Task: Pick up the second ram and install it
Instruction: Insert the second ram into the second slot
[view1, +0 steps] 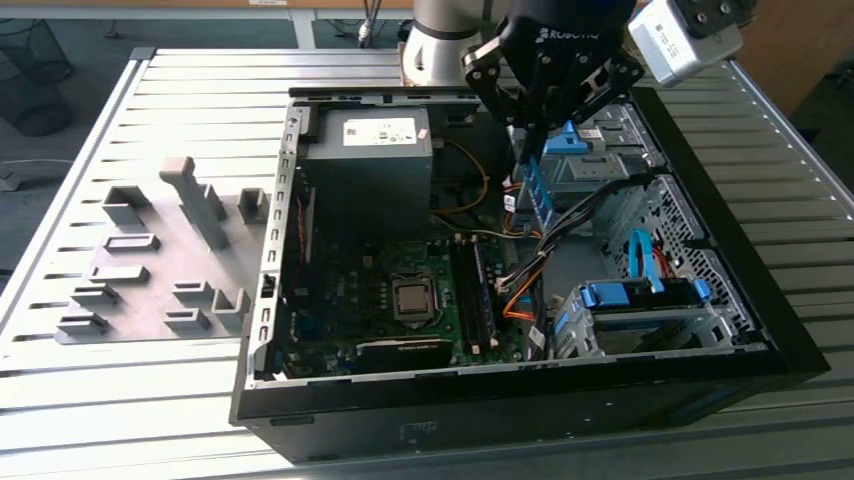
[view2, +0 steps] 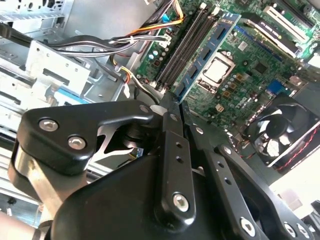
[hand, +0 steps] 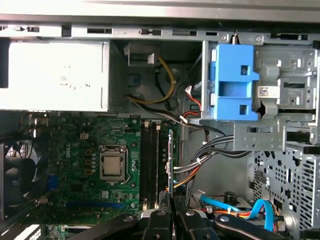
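The second ram (view1: 537, 186) hung on edge from the gripper (view1: 530, 135), a thin blue-green board pinched at its upper end between the two fingers closed on it, its length running down into the open computer case (view1: 747, 300). In the second wrist view the stick (view2: 205, 54) ran away from the black fingers (view2: 170, 125), its small dark chips in a row along one face, and its far end lay over the motherboard (view2: 250, 75) just beside the dark memory slots (view2: 187, 42). In the first wrist view it showed edge-on as a thin line (hand: 171, 165) rising from the fingertips (hand: 161, 217), right next to the slots (hand: 149, 160) (whether it touched a slot could not be told).

On the board the silver processor sat on the other side of the slots from the stick. A bundle of cables (view1: 514, 290) crossed the case near the ram. The grey power supply (view1: 367, 150) filled a corner of the case toward the exterior view's left, and blue plastic drive-bay clips (view1: 641, 295) sat on the metal cages toward the exterior view's right. The case lay on a slatted metal table (view1: 147, 380), with a grey fixture block (view1: 160, 270) right beside it at the exterior view's left.
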